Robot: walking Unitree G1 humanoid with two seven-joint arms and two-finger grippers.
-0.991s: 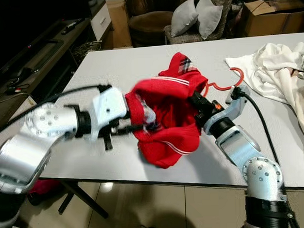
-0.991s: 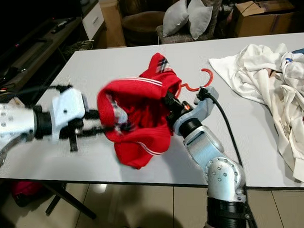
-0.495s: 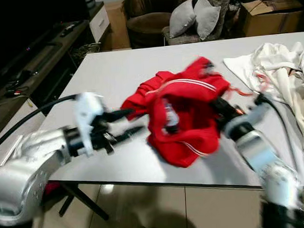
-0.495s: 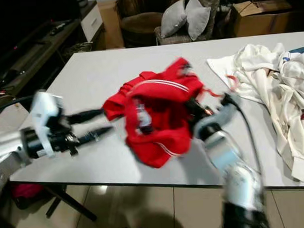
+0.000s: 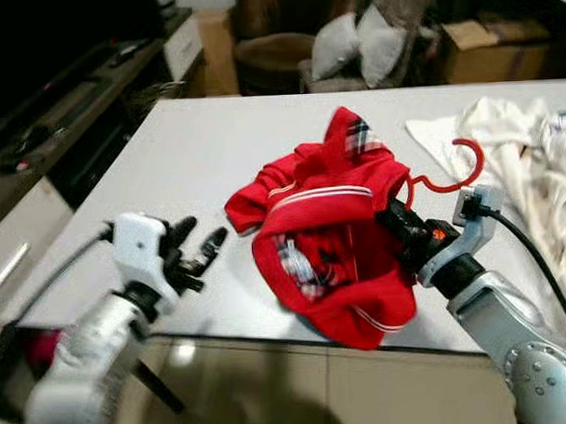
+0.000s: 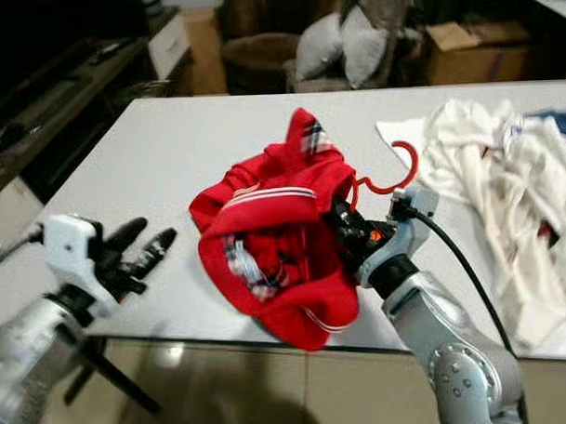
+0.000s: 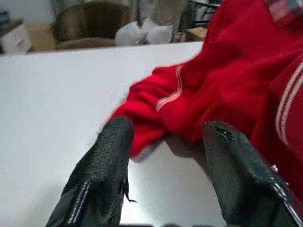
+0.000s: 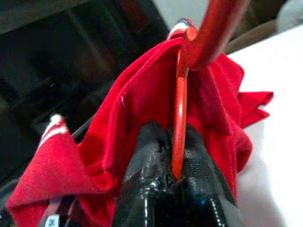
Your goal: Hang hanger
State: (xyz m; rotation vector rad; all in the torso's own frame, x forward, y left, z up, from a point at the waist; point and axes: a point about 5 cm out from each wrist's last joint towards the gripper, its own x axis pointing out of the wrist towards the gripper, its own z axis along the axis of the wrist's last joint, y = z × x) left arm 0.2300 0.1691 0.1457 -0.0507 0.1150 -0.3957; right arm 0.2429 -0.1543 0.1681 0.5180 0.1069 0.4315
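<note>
Pinching the thin red hanger [image 8: 180,113] by its wire just below the hook, right tool [image 5: 402,228] shut tight on it, fingers pressed either side of the wire with red cloth bunched around them. Held the hanger above the near part of the white table [image 5: 215,131], hook curling up to the right, red garment [image 5: 335,238] draped over it and sagging toward the near edge. Judged light and stiff as to the hanger, though narrow and smooth, so likely to twist in a pinch; soft, floppy and prone to slide off as to the garment. Judged best taken at the neck under the hook, as here. Hovered at near left, left tool [image 7: 163,156] spread wide and empty, just short of a red sleeve. Lay heaped at far right, white laundry [image 6: 486,168]. Stood beyond the table, open cardboard box [image 5: 486,47], contents not discernible.
</note>
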